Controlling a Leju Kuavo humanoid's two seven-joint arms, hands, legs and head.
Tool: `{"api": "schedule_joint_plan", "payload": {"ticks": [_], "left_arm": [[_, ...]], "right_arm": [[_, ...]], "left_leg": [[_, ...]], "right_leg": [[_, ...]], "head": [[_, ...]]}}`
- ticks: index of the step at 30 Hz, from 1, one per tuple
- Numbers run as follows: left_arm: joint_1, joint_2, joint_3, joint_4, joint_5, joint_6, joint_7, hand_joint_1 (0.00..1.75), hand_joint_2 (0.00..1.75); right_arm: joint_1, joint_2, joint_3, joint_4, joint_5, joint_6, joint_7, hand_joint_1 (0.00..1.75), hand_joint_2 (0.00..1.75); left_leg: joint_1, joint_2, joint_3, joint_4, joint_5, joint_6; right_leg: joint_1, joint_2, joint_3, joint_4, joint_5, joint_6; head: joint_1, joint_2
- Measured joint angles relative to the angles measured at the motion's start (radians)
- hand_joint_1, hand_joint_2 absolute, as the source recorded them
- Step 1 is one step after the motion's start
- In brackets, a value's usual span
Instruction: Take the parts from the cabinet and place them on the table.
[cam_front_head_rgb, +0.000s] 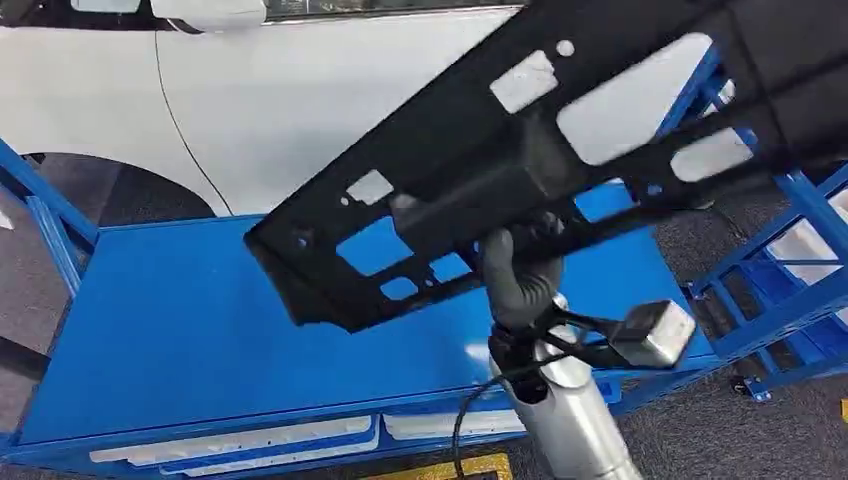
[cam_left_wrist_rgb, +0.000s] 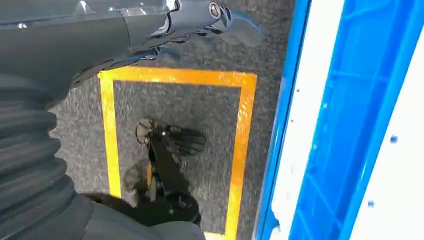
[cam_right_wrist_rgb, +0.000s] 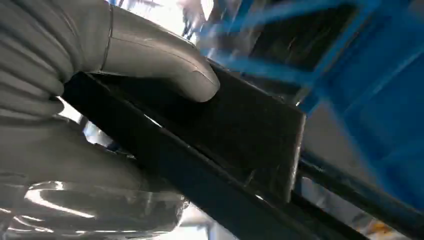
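A long black plastic panel (cam_front_head_rgb: 480, 160) with several cut-out holes hangs tilted above the blue table (cam_front_head_rgb: 170, 330), its far end rising toward the upper right. My right hand (cam_front_head_rgb: 520, 270) grips it from below near its middle. In the right wrist view the grey thumb (cam_right_wrist_rgb: 160, 60) presses on the panel's black edge (cam_right_wrist_rgb: 235, 135). My left hand (cam_left_wrist_rgb: 200, 20) hangs beside my body over the floor, fingers held together and nothing in them.
A white car (cam_front_head_rgb: 280, 90) stands behind the table. A blue rack (cam_front_head_rgb: 790, 270) is at the right. White trays (cam_front_head_rgb: 250, 440) lie on the table's lower shelf. Yellow floor tape (cam_left_wrist_rgb: 175, 77) marks a square on grey carpet beside the blue frame (cam_left_wrist_rgb: 350, 125).
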Motion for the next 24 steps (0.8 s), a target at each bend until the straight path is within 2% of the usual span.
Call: {"api": "schedule_joint_plan", "payload": {"ticks": [1, 2, 3, 4, 5, 6, 8, 9, 10, 11, 12, 14, 15, 16, 17, 18, 20, 21, 22, 24], "left_arm": [[-0.001, 0.0, 0.003, 0.0, -0.003, 0.008, 0.004, 0.0, 1.75], [-0.002, 0.0, 0.004, 0.0, -0.003, 0.013, 0.007, 0.0, 1.75], [-0.002, 0.0, 0.005, 0.0, -0.006, 0.019, 0.012, 0.0, 1.75], [-0.002, 0.0, 0.007, 0.0, -0.009, 0.025, 0.022, 0.0, 1.75], [-0.004, -0.001, 0.009, 0.0, -0.009, 0.029, 0.029, 0.0, 1.75], [-0.007, -0.001, 0.012, 0.0, -0.01, 0.034, 0.034, 0.0, 1.75], [-0.007, -0.001, 0.013, 0.0, -0.011, 0.046, 0.05, 0.0, 1.75], [-0.007, -0.001, 0.014, 0.0, -0.012, 0.051, 0.057, 0.0, 1.75], [-0.005, -0.001, 0.014, 0.0, -0.016, 0.057, 0.064, 0.0, 1.75], [-0.006, -0.001, 0.014, 0.0, -0.02, 0.062, 0.069, 0.0, 1.75], [-0.005, -0.003, 0.014, 0.0, -0.022, 0.065, 0.076, 0.0, 1.75], [-0.004, -0.003, 0.014, 0.0, -0.036, 0.073, 0.087, 0.0, 1.75], [-0.004, -0.003, 0.014, 0.0, -0.043, 0.074, 0.09, 0.0, 1.75], [-0.004, -0.003, 0.013, 0.0, -0.047, 0.075, 0.095, 0.0, 1.75], [-0.003, -0.003, 0.013, 0.0, -0.052, 0.076, 0.096, 0.0, 1.75], [-0.003, -0.003, 0.012, 0.0, -0.054, 0.076, 0.097, 0.0, 1.75], [-0.006, -0.003, 0.011, 0.0, -0.06, 0.076, 0.1, 0.0, 1.75], [-0.009, -0.003, 0.01, 0.0, -0.063, 0.078, 0.101, 0.0, 1.75], [-0.01, -0.004, 0.01, 0.0, -0.066, 0.079, 0.104, 0.0, 1.75], [-0.006, -0.004, 0.009, 0.0, -0.072, 0.083, 0.11, 0.0, 1.75]], "right_arm": [[0.024, -0.005, -0.007, -0.028, 0.008, 0.039, 0.0, 1.75, 1.75], [0.045, -0.009, -0.021, -0.065, 0.019, 0.076, 0.0, 1.75, 1.75], [0.056, -0.011, -0.026, -0.089, 0.029, 0.108, 0.0, 1.75, 1.75], [0.061, -0.012, -0.027, -0.116, 0.037, 0.134, 0.0, 1.75, 1.75], [0.064, -0.012, -0.026, -0.134, 0.042, 0.149, 0.0, 1.75, 1.75], [0.068, -0.012, -0.026, -0.143, 0.042, 0.154, 0.0, 1.75, 1.75], [0.079, -0.013, -0.025, -0.158, 0.043, 0.168, 0.0, 1.75, 1.75], [0.082, -0.014, -0.024, -0.161, 0.044, 0.173, 0.0, 1.75, 1.75], [0.082, -0.014, -0.022, -0.163, 0.046, 0.177, 0.0, 1.75, 1.75], [0.082, -0.014, -0.018, -0.165, 0.049, 0.178, 0.0, 1.75, 1.75], [0.083, -0.014, -0.012, -0.166, 0.055, 0.178, 0.0, 1.75, 1.75], [0.09, -0.015, -0.002, -0.171, 0.076, 0.171, 0.0, 1.75, 1.75], [0.094, -0.016, 0.003, -0.171, 0.084, 0.166, 0.0, 1.75, 1.75], [0.099, -0.017, 0.012, -0.174, 0.099, 0.154, 0.0, 1.75, 1.75], [0.104, -0.019, 0.021, -0.177, 0.111, 0.146, 0.0, 1.75, 1.75], [0.105, -0.02, 0.027, -0.179, 0.12, 0.135, 0.0, 1.75, 1.75], [0.104, -0.024, 0.051, -0.188, 0.152, 0.096, 0.0, 1.75, 1.75], [0.104, -0.026, 0.064, -0.19, 0.16, 0.07, 0.0, 1.75, 1.75], [0.1, -0.029, 0.081, -0.19, 0.166, 0.049, 0.0, 1.75, 1.75], [0.094, -0.038, 0.116, -0.189, 0.175, 0.013, 0.0, 1.75, 1.75]], "left_leg": [[-0.001, 0.0, 0.0, 0.0, 0.0, 0.0], [-0.002, -0.001, -0.001, 0.001, 0.0, 0.0], [-0.002, -0.001, -0.001, 0.002, 0.0, 0.0], [-0.003, -0.001, -0.001, 0.005, 0.0, 0.0], [-0.004, -0.001, -0.003, 0.007, -0.001, -0.002], [-0.012, -0.002, -0.007, 0.013, -0.003, -0.007], [-0.009, -0.002, -0.01, 0.01, 0.003, -0.017], [-0.009, -0.002, -0.01, 0.006, 0.008, -0.024], [-0.012, -0.002, -0.014, 0.006, 0.011, -0.03], [-0.007, -0.001, -0.018, 0.021, -0.013, -0.035], [-0.007, -0.001, -0.035, 0.065, -0.06, -0.039], [-0.003, 0.0, -0.087, 0.22, -0.159, -0.048], [-0.003, 0.0, -0.108, 0.292, -0.194, -0.051], [-0.003, 0.0, -0.108, 0.322, -0.203, -0.052], [-0.003, 0.0, -0.082, 0.296, -0.188, -0.051], [-0.003, 0.0, -0.035, 0.227, -0.16, -0.048], [-0.003, 0.0, 0.096, 0.024, -0.098, -0.04], [-0.007, -0.001, 0.114, -0.024, -0.107, -0.033], [-0.012, -0.003, 0.108, -0.023, -0.091, -0.026], [-0.016, -0.003, 0.101, -0.014, -0.082, -0.015]], "right_leg": [[0.0, 0.0, -0.003, 0.002, 0.012, -0.001], [0.0, 0.0, 0.019, -0.045, 0.045, -0.004], [0.0, 0.0, 0.058, -0.123, 0.085, -0.008], [0.0, 0.0, 0.114, -0.231, 0.131, -0.014], [0.001, 0.0, 0.156, -0.312, 0.15, -0.02], [0.006, 0.0, 0.156, -0.32, 0.154, -0.022], [0.007, 0.001, 0.149, -0.317, 0.158, -0.029], [0.008, 0.0, 0.147, -0.318, 0.162, -0.034], [0.003, -0.002, 0.145, -0.327, 0.172, -0.044], [-0.002, -0.006, 0.14, -0.331, 0.18, -0.05], [-0.002, -0.006, 0.133, -0.331, 0.186, -0.055], [0.0, -0.007, 0.116, -0.331, 0.198, -0.058], [0.001, -0.007, 0.106, -0.33, 0.205, -0.058], [0.002, -0.007, 0.096, -0.329, 0.212, -0.057], [0.002, -0.007, 0.086, -0.329, 0.22, -0.056], [0.002, -0.007, 0.078, -0.328, 0.227, -0.055], [0.002, -0.005, 0.066, -0.326, 0.242, -0.048], [0.006, -0.006, 0.064, -0.325, 0.25, -0.042], [0.005, -0.006, 0.063, -0.326, 0.256, -0.036], [0.0, -0.007, 0.063, -0.331, 0.272, -0.024]], "head": [[0.0, 0.0], [0.0, 0.0], [0.0, 0.0], [0.0, 0.0], [0.0, 0.0], [-0.002, 0.0], [-0.002, 0.0], [-0.001, 0.0], [0.0, 0.0], [-0.001, 0.0], [-0.005, 0.0], [-0.005, 0.0], [-0.006, 0.0], [-0.006, 0.0], [-0.006, 0.0], [-0.006, 0.0], [-0.006, 0.0], [-0.006, 0.0], [-0.003, 0.0], [-0.003, 0.0]]}}
